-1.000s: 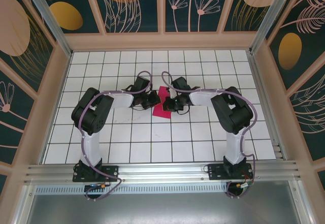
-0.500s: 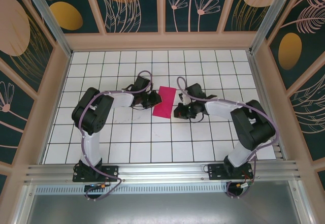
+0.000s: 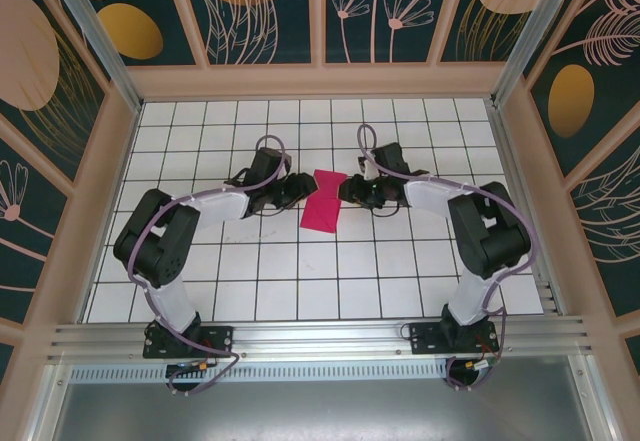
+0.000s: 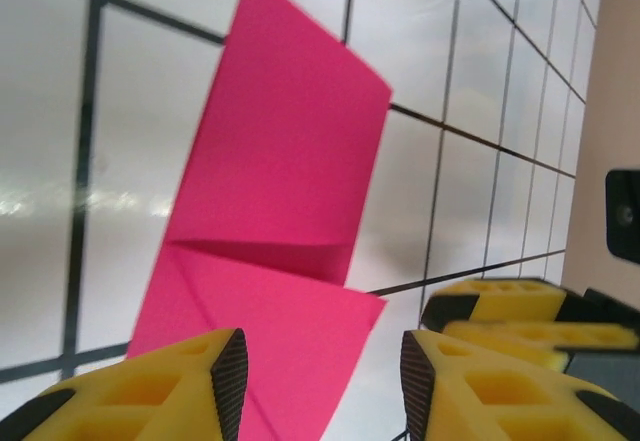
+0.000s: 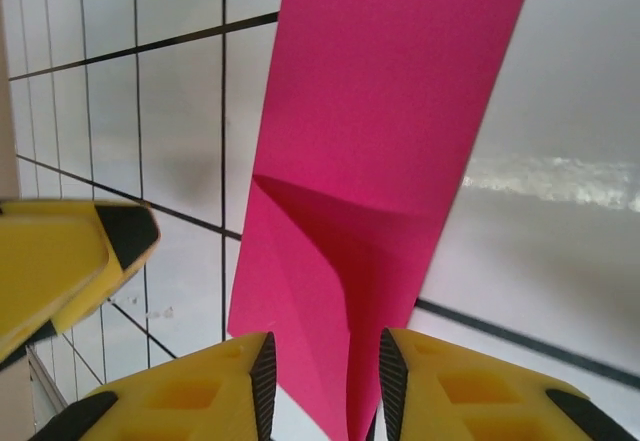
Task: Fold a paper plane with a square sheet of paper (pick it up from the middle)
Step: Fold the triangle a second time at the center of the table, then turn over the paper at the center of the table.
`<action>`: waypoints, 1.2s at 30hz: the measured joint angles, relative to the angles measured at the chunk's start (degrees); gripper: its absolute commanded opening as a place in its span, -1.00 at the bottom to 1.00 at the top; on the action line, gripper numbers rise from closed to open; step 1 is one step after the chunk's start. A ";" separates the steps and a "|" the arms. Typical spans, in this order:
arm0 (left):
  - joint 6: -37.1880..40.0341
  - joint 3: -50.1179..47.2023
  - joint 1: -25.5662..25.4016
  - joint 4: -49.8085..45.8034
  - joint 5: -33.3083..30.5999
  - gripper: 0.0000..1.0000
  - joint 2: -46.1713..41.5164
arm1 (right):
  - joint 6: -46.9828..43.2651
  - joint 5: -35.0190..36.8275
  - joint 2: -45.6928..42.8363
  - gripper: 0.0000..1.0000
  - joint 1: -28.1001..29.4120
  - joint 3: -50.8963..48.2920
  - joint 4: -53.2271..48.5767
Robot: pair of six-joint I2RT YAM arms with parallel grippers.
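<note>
We see the pink paper (image 3: 323,201), folded to a narrow strip w/ a slanted crease, lying on the tiled table (image 3: 300,281) approx. midway btw. both arms. Left gripper (image 3: 300,191) sits at its left edge, jaws apart, nothing clamped. Right gripper (image 3: 346,191) sits at the right edge, likewise released, w/ the paper running btw. its fingertips.

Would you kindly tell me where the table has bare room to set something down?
Free: the tile rows between the near rail and the pink paper, and the far rows along the back wall. Crowded: the middle, where the left claw and right claw flank the paper.
</note>
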 measured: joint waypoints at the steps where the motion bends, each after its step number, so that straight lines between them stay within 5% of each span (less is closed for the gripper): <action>1: -0.46 -1.03 0.00 0.26 0.00 -0.05 0.00 | -0.04 -0.20 1.03 -0.28 0.00 0.50 0.00; 7: -2.14 -3.10 0.00 1.40 0.33 -0.05 0.02 | -0.72 -1.99 4.50 -0.40 0.00 2.16 -0.15; 17: -3.39 -3.10 0.00 4.02 1.99 -0.06 0.85 | -1.03 -3.41 6.91 -0.89 0.00 2.80 0.07; 36: -3.13 -1.29 -0.83 5.27 5.70 -0.16 5.64 | 0.48 -2.75 6.91 -0.93 -0.87 1.64 1.51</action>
